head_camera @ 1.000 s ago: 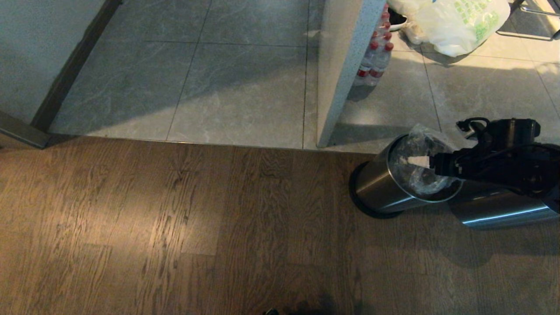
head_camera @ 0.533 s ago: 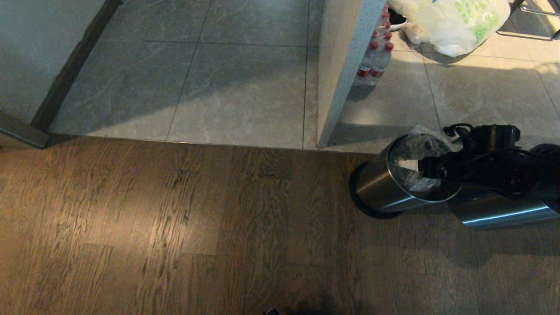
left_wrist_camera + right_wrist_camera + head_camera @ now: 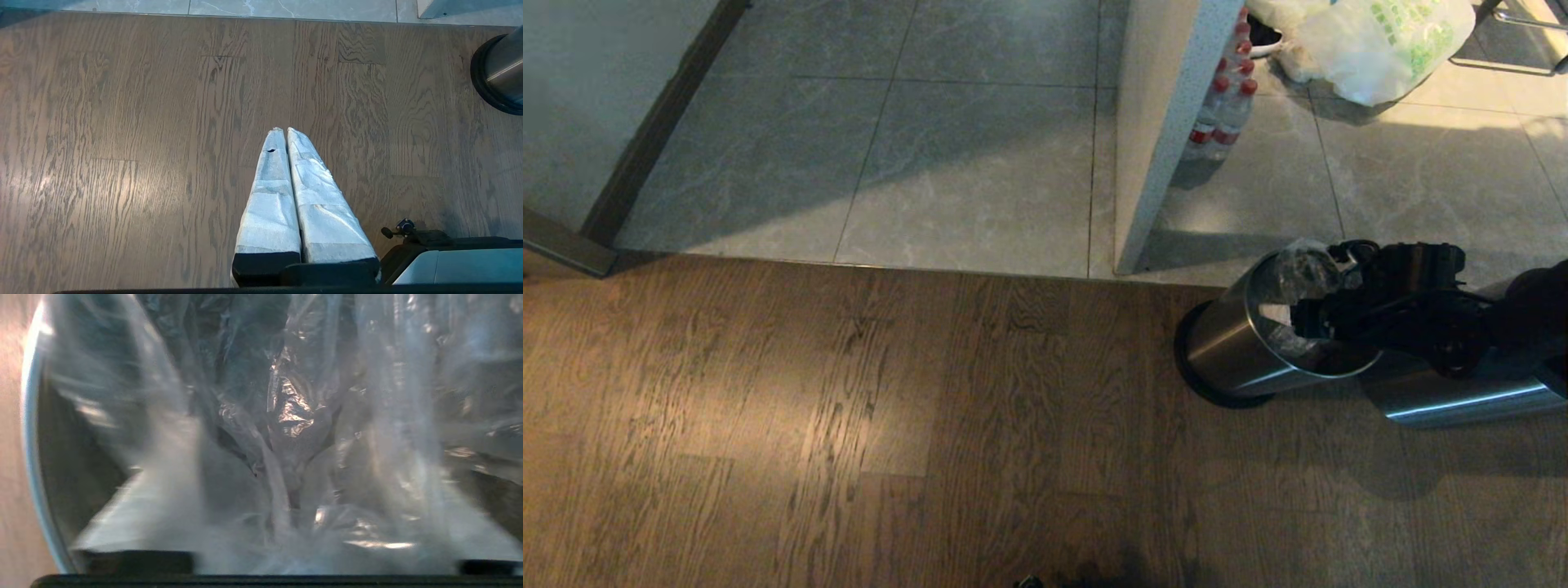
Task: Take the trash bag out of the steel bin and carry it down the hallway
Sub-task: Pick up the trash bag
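Our right gripper [image 3: 1294,320] just dropped from above the rim down into the steel bin [image 3: 1241,351], fingers narrowing around the trash bag [image 3: 1303,273] still inside but not clamped yet, so the grab's coming.

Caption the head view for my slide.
Right end effector reaching into the steel bin among the clear trash bag, at the edge of the wood-plank floor.

Steel bin [image 3: 1241,351]: small brushed-steel cylinder with black base, upright on dark wood planks just short of the tiled hallway [image 3: 964,155] floor. Trash bag [image 3: 1298,273]: clear crinkled plastic, bunched inside the bin, partly above its rim.
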Motion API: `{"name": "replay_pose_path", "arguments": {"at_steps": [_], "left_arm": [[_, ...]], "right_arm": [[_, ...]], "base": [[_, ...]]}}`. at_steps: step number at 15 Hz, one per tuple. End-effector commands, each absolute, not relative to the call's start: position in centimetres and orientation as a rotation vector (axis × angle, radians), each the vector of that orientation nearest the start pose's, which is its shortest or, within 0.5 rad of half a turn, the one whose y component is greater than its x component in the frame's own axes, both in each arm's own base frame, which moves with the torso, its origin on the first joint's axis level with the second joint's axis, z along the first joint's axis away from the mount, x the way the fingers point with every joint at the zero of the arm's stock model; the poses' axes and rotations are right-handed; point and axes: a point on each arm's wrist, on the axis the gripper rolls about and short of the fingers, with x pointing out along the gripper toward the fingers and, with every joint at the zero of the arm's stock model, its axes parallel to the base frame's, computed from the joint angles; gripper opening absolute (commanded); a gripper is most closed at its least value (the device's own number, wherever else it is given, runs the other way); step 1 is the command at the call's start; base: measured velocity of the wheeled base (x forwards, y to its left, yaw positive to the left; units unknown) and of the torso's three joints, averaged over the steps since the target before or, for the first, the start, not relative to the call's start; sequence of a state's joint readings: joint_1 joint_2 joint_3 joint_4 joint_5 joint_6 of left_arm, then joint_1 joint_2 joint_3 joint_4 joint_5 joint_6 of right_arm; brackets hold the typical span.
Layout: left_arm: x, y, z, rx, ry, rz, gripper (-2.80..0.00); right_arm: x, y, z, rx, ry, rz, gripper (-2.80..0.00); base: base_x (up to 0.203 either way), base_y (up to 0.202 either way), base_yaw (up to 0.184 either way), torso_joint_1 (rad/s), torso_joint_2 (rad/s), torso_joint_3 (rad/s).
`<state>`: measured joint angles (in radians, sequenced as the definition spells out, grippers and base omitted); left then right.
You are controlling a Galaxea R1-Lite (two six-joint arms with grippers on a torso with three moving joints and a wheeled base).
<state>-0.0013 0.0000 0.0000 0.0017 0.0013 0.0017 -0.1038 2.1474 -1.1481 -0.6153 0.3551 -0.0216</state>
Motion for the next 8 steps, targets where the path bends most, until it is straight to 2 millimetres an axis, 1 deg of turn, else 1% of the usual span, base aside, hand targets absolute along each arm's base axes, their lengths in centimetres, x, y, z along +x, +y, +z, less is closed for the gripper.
{"name": "replay_pose_path", "arguments": {"at_steps": [1,4,8], "left_arm": [[-2.3,0.0,7.5,0.002,0.002,0.0,-2.8],[-2.3,0.0,7.5,0.002,0.002,0.0,-2.8],[-2.3,0.0,7.5,0.002,0.002,0.0,-2.8]], "right_arm": [[41.5,-3.3,10.6,0.042,0.372,0.259,-2.8],[41.4,-3.3,11.1,0.026,0.36,0.251,-2.8],[40.3,-3.1,12.7,0.03,0.341,0.25,-2.8]], "base": [[0.0,0.0,0.0,0.0,0.0,0.0],[0.0,0.0,0.0,0.0,0.0,0.0],[0.0,0.0,0.0,0.0,0.0,0.0]]}}
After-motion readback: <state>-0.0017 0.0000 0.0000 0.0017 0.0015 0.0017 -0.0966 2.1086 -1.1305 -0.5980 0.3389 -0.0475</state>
